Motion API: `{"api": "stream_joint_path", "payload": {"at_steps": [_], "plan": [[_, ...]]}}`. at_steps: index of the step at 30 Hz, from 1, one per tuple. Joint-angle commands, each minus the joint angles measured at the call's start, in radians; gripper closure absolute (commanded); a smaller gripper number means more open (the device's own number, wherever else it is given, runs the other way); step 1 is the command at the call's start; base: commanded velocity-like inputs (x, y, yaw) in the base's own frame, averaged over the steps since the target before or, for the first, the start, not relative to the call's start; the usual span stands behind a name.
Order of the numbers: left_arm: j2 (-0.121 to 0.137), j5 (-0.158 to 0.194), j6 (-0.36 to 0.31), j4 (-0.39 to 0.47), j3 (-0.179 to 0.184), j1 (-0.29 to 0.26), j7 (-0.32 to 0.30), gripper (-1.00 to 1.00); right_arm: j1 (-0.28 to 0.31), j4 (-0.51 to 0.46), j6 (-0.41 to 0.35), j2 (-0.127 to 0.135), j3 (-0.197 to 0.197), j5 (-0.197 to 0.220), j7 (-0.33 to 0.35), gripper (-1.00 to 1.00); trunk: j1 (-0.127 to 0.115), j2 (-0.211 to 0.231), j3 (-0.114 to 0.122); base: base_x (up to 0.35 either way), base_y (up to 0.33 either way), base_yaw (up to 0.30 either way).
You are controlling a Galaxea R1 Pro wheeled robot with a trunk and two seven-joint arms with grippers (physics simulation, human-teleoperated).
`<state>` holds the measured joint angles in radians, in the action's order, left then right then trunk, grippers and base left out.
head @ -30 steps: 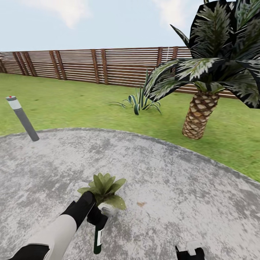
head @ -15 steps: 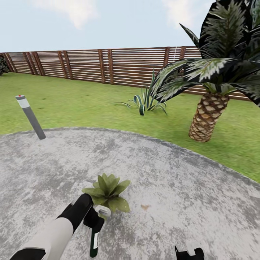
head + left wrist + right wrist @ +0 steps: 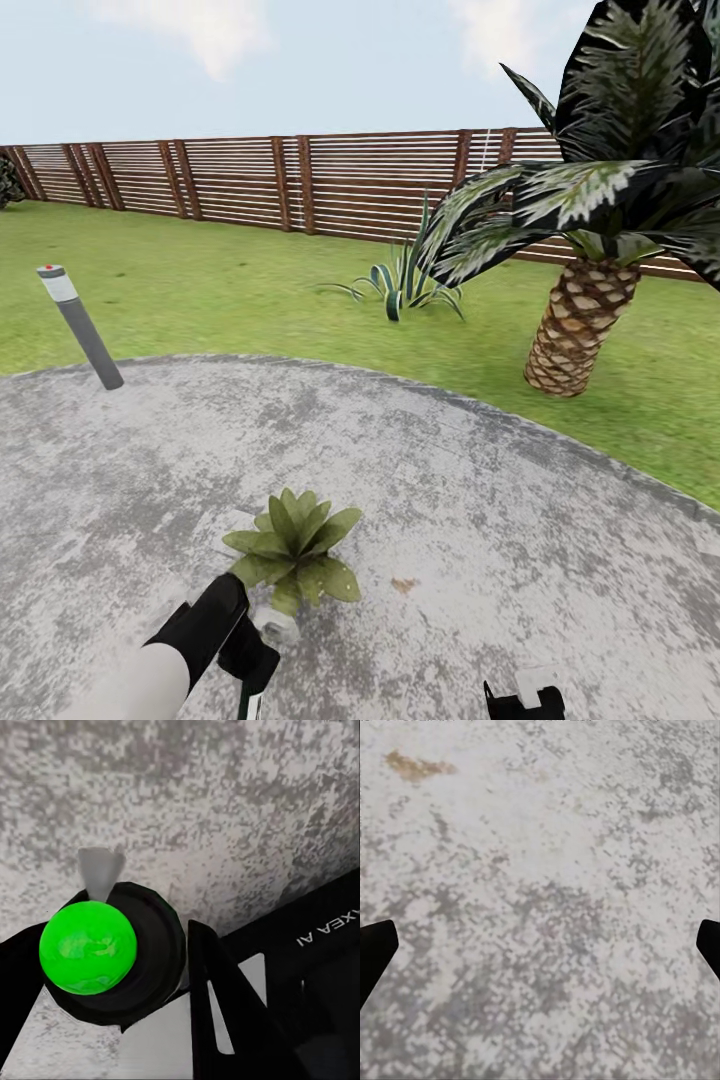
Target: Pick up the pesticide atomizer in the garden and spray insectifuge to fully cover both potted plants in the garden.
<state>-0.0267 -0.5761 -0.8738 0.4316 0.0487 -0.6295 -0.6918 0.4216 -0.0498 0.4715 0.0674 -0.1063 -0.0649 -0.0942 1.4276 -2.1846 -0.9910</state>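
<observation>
One potted plant [image 3: 292,545], a low rosette of pointed green leaves, stands on the grey paving just ahead of me; the other potted plant is out of view. My left gripper [image 3: 250,655] is just this side of the plant, shut on the pesticide atomizer [image 3: 246,706], a slim dark bottle that runs off the view's lower edge. Its pale nozzle [image 3: 275,624] is close to the leaves. In the left wrist view, black fingers [image 3: 225,1009] clamp the atomizer [image 3: 146,945], which has a bright green cap [image 3: 88,945]. My right gripper [image 3: 525,700] hangs open over bare paving [image 3: 540,900].
A grey bollard lamp [image 3: 80,327] leans at the paving's left edge. On the lawn beyond are a spiky agave [image 3: 405,282] and a palm trunk [image 3: 580,325] under big dark leaves. The brown slatted fence [image 3: 250,185] closes the back.
The camera turned slightly, shifting the scene right. My left gripper and the atomizer drew back from the plant, and the bottle now runs off the frame.
</observation>
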Motion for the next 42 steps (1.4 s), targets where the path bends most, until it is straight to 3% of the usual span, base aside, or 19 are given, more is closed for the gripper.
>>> {"api": "stream_joint_path", "payload": {"at_steps": [1, 7, 9, 28, 32, 33, 34, 39, 42], "plan": [[-0.004, -0.011, 0.004, 0.008, 0.001, 0.002, -0.009, 1.0, 0.001, 0.001, 0.001, 0.0, -0.007, -0.006, -0.01, -1.0, 0.0, 0.0, -0.001, 0.0, 0.0, 0.0], [-0.05, -0.006, -0.001, 0.054, -0.004, -0.009, -0.009, 1.0, 0.001, 0.001, 0.001, 0.0, -0.007, -0.006, -0.01, -1.0, 0.0, 0.0, -0.001, 0.087, 0.0, 0.0], [-0.055, -0.008, -0.006, 0.089, -0.004, -0.01, -0.009, 1.0, 0.001, 0.001, 0.001, 0.0, -0.007, -0.006, -0.01, -1.0, 0.0, 0.0, -0.001, 0.028, 0.0, 0.0], [-0.041, -0.002, -0.002, 0.083, -0.014, 0.003, -0.009, 1.0, 0.001, 0.001, 0.001, 0.0, -0.007, -0.006, -0.01, -1.0, 0.0, 0.0, -0.001, -0.03, -0.084, 0.08], [-0.032, -0.002, 0.003, 0.08, -0.066, 0.005, 0.001, 1.0, 0.001, 0.001, 0.002, 0.0, -0.007, -0.006, -0.01, -1.0, 0.0, 0.0, -0.001, 0.0, 0.0, 0.006], [-0.036, 0.0, 0.004, 0.08, -0.092, 0.005, 0.016, 1.0, 0.001, 0.001, 0.001, 0.0, -0.007, -0.006, -0.01, -1.0, 0.0, 0.0, -0.001, 0.0, 0.0, 0.001], [-0.058, 0.002, 0.005, 0.09, -0.124, 0.005, 0.057, 1.0, 0.001, 0.001, 0.001, 0.0, -0.007, -0.006, -0.01, -1.0, 0.0, 0.0, -0.001, 0.0, 0.0, 0.0], [-0.088, 0.003, 0.004, 0.116, -0.133, 0.002, 0.067, 1.0, 0.001, 0.001, 0.001, 0.0, -0.007, -0.006, -0.01, -1.0, 0.0, 0.0, -0.001, 0.0, 0.0, 0.0], [-0.092, 0.001, 0.004, 0.112, -0.129, 0.003, 0.067, 1.0, 0.001, 0.001, 0.001, 0.0, -0.007, -0.006, -0.01, -1.0, 0.0, 0.0, -0.001, 0.0, 0.0, 0.0]]}}
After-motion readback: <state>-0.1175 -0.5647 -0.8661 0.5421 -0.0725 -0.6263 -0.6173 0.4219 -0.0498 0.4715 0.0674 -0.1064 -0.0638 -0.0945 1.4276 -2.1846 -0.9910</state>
